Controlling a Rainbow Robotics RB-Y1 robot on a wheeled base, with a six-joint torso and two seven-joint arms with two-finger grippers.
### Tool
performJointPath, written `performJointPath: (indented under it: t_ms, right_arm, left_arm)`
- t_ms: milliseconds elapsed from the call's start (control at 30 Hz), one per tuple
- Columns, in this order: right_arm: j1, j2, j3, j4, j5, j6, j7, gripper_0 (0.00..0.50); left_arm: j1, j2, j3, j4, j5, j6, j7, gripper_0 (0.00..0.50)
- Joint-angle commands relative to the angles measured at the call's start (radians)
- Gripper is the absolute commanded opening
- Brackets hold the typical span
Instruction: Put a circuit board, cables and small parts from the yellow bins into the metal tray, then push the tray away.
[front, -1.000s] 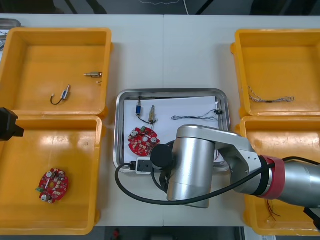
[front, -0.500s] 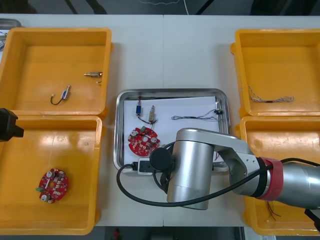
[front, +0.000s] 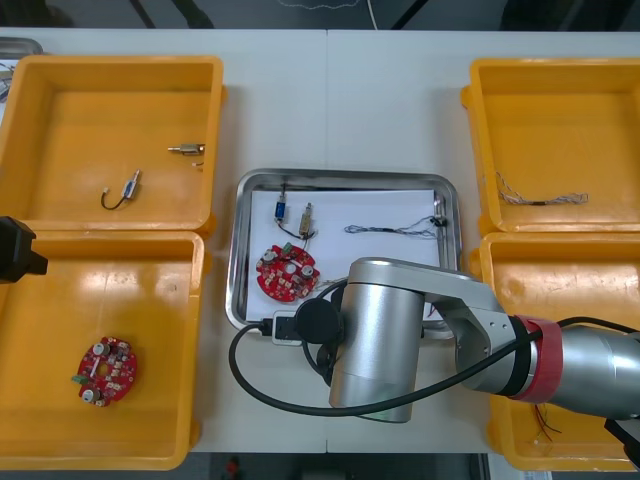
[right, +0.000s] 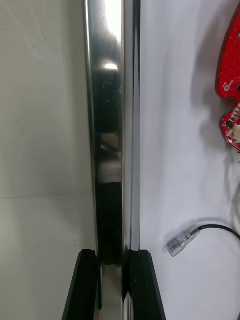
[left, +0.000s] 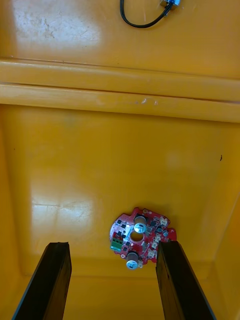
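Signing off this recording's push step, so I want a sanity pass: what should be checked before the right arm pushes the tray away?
1. Grip: right gripper shut on the metal tray at its near rim: ok.
2. Load: circuit board in the tray: ok.
3. Load: cable and small metal parts in the tray: ok.
4. Path: table bare beyond the far rim: ok.
5. Gap to the far right yellow bin: cannot tell, very close.
6. The left gripper, open over the near left yellow bin, away from the tray: ok.
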Motion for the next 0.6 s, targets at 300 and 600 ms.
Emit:
performJointPath:
  t_ms: [300, 600]
  right_arm:
    - [-0.066, 0.002, 0.028, -0.011, 0.018, -0.037, 0.013, 0.001]
    - [-0.140, -0.025, 0.058, 0.006, 0.020, -0.062, 0.022, 0.000]
  left_arm:
    - [0.017, 0.030, 0.026, -0.026, -0.010, -0.009, -0.117, 0.500]
    - [0.017, 0.030, 0.026, -0.026, -0.010, -0.009, -0.117, 0.500]
